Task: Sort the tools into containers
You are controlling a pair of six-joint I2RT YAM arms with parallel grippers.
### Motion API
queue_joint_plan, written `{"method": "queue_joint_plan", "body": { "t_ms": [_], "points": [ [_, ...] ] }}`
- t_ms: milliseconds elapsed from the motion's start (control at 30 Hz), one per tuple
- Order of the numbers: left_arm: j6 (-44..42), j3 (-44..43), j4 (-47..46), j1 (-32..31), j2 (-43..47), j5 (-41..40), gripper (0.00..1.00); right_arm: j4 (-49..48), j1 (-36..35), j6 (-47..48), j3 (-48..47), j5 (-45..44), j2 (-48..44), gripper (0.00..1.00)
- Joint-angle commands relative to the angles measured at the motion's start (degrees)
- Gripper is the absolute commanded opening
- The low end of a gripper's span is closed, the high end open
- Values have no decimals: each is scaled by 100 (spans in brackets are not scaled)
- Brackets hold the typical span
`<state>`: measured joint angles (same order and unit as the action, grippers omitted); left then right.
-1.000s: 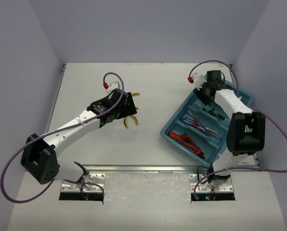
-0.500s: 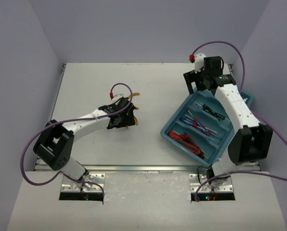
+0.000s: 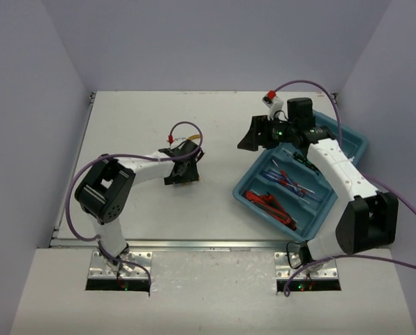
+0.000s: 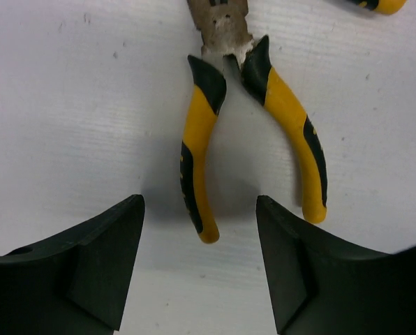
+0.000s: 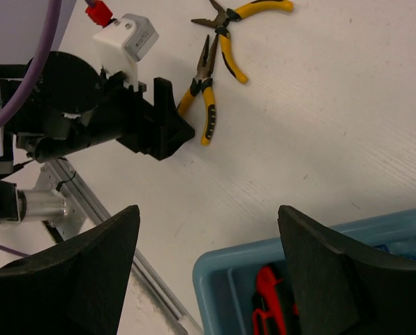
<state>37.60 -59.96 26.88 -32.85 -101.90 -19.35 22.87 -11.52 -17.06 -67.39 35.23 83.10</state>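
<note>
Two yellow-handled pliers lie on the table left of centre. In the left wrist view one pair (image 4: 197, 143) lies with its handles pointing at my open left gripper (image 4: 199, 202), one handle end between the fingertips; nothing is held. From above, my left gripper (image 3: 183, 174) sits low over that pair (image 3: 193, 176). The second pair (image 5: 244, 12) lies just beyond. My right gripper (image 3: 246, 142) is open and empty, above the table left of the teal tray (image 3: 244, 188). The tray holds red-handled pliers (image 3: 271, 204), blue screwdrivers (image 3: 289, 179) and black-green screwdrivers (image 3: 307, 162).
The tray's near corner (image 5: 209, 269) and a red-handled tool (image 5: 269, 301) show under my right gripper (image 5: 208, 209). The left arm's wrist (image 5: 145, 125) lies beside the pliers (image 5: 206, 105). A metal rail (image 3: 194, 244) runs along the table's near edge. Walls bound the table.
My left gripper has dropped low over the yellow pliers as its arm folded in. My right gripper has swung left, from over the tray's far end out over the table.
</note>
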Motion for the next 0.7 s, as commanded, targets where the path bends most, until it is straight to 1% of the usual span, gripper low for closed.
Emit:
{"method": "queue_joint_plan", "body": {
  "t_ms": [0, 67, 100, 167, 200, 267, 333, 400, 500, 533, 633, 667],
  "points": [
    [42, -360, -205, 129, -352, -147, 54, -250, 9, -96, 73, 348, -457, 79],
    [52, -356, -200, 130, -398, -94, 43, -313, 13, -96, 173, 341, -556, 81],
    [70, -316, -224, 130, -418, -53, 34, -355, 14, -100, 220, 336, -649, 83],
    [88, -199, -302, 130, -362, 8, 27, -436, 9, -137, 260, 384, -754, 88],
    [97, -161, -330, 137, -349, 10, 20, -527, 9, -155, 285, 419, -799, 89],
    [77, -83, -365, 130, -304, 61, 10, -647, 16, -291, 316, 612, -843, 92],
    [23, 3, -394, 123, -140, 186, 0, -898, 9, -468, 402, 921, -862, 99],
    [-72, 135, -468, 94, 30, 280, 0, -1206, 9, -657, 527, 1250, -883, 99],
    [-151, 360, -655, -144, 873, 236, 0, -1896, 8, -1101, 750, 1601, -776, 99],
    [-160, 509, -771, -241, 1277, 226, 0, -2106, 3, -1361, 802, 1699, -646, 99],
    [-194, 931, -1290, -362, 2195, 398, 0, -2349, -78, -2007, 845, 1635, -242, 99],
    [-220, 1210, -1709, -381, 2579, 601, 0, -2618, -149, -2324, 901, 1538, -60, 99]
  ]
}}
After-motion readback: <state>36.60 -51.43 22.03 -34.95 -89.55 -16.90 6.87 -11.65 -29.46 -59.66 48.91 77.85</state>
